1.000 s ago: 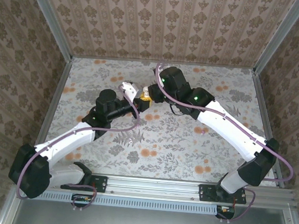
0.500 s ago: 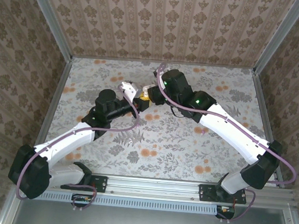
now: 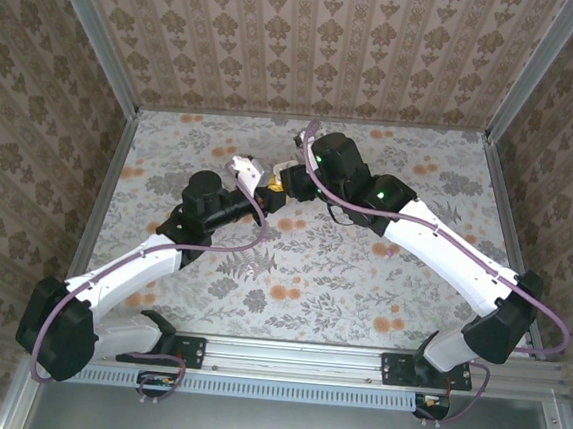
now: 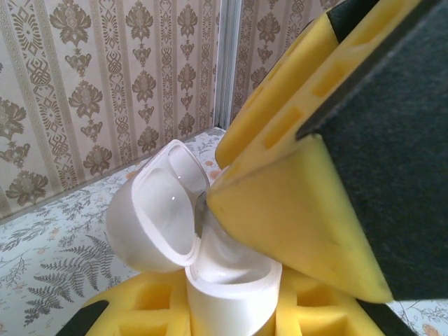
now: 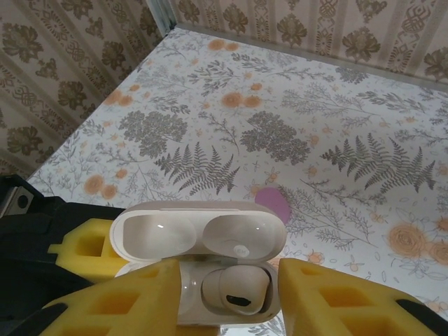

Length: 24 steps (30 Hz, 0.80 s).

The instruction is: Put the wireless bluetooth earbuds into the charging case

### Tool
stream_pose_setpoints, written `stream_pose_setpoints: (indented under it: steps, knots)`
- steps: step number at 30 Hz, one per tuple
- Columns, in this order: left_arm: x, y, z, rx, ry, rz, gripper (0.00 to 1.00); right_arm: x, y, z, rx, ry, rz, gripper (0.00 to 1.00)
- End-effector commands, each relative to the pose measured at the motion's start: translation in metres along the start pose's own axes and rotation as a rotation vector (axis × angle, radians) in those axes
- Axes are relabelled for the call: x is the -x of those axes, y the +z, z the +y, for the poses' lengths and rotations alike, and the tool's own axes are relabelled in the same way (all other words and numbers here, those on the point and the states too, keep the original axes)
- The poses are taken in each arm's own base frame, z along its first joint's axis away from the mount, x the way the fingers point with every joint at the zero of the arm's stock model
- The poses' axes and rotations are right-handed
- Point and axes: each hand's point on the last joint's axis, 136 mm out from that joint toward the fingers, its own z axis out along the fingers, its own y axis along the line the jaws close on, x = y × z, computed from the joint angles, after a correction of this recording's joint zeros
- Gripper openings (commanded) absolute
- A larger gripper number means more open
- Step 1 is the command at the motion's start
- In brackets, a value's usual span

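1. Claw status: right claw (image 5: 227,297), black with yellow foam pads (image 5: 336,308), hangs over the case with its jaws parted. One pad sits to each side, and it grips nothing as far as I can see.
2. Same yellow foam on the left claw (image 4: 231,318), which is clamped on the lower half of the charging case (image 5: 199,234). The case is a small glossy off-white-to-pinkish plastic clamshell with its lid hinged right back. It is held up off the flowered table (image 5: 315,140), mouth towards the right claw.
3. One earbud (image 5: 236,288), a tiny rounded pale plastic piece with a dark oval spot, sits in a well of the case. It lies between the right claw's pads but apart from both. The well beside it is half behind a pad; it looks vacant, can't confirm.
4. Step in hand, my read: let go and back off.
   - Open a touch wider, then retreat straight along the insertion line with no sideways drift. The foam could drag the bud back out or clip the lid.
   - Keep the left claw's clamp steady.
   - Check the bud is seated flush before going for the other one.
5. Versus a second ago, overhead view: the right arm's wrist and elbow have shifted slightly outward, to its own side. The left arm and the case are in the same spot, and the claw tips still meet over the case.
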Motion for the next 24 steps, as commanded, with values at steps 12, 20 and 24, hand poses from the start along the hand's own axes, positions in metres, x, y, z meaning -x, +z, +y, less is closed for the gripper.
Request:
stream_pose_setpoints:
  steps: [12,20,24]
  knots:
    - [0.033,-0.005,-0.002,0.000,0.027,-0.091,0.22,0.008,-0.019,0.005,0.128,0.141,-0.017,0.54]
    - [0.032,-0.005,-0.003,-0.004,0.027,-0.091,0.22,0.016,-0.025,0.009,0.219,0.225,-0.033,0.55]
    - [0.031,-0.005,-0.003,-0.004,0.026,-0.089,0.22,0.019,-0.028,0.007,0.219,0.244,-0.040,0.54]
